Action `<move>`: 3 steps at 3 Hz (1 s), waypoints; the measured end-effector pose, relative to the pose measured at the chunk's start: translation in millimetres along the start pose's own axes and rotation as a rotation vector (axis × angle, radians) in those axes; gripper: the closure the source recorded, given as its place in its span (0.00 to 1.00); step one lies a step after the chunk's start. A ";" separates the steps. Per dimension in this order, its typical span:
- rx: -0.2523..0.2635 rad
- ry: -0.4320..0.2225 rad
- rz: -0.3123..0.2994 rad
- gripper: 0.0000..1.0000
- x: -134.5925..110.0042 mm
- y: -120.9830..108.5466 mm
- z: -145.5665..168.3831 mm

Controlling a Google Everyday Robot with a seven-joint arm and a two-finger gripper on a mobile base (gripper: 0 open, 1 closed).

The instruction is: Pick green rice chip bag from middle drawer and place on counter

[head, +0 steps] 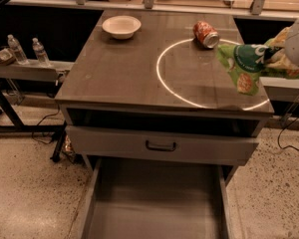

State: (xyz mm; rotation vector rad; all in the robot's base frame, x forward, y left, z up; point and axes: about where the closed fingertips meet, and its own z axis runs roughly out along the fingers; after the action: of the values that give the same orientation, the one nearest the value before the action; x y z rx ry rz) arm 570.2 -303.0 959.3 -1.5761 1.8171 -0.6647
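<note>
The green rice chip bag (244,66) hangs in the air over the right edge of the counter (114,73), above the right part of the white circle ring (162,78). My gripper (295,48) comes in from the right edge of the camera view and is shut on the bag's right end. The middle drawer (154,208) is pulled open at the bottom of the view, and its grey floor is bare.
A red-orange soda can (206,34) lies on the counter's far right, just left of the bag. A white bowl (121,26) sits at the far left. A closed grey drawer front with a dark handle (160,146) is above the open drawer. Water bottles (16,49) stand on the left side shelf.
</note>
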 end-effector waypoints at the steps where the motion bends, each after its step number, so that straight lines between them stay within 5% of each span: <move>1: -0.035 -0.038 -0.015 1.00 -24.2 -0.1 19.1; 3: -0.113 -0.162 -0.021 1.00 -82.8 13.6 62.5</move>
State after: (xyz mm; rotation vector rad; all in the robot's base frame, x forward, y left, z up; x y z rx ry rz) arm 614.1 -217.1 918.7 -1.6733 1.7466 -0.4369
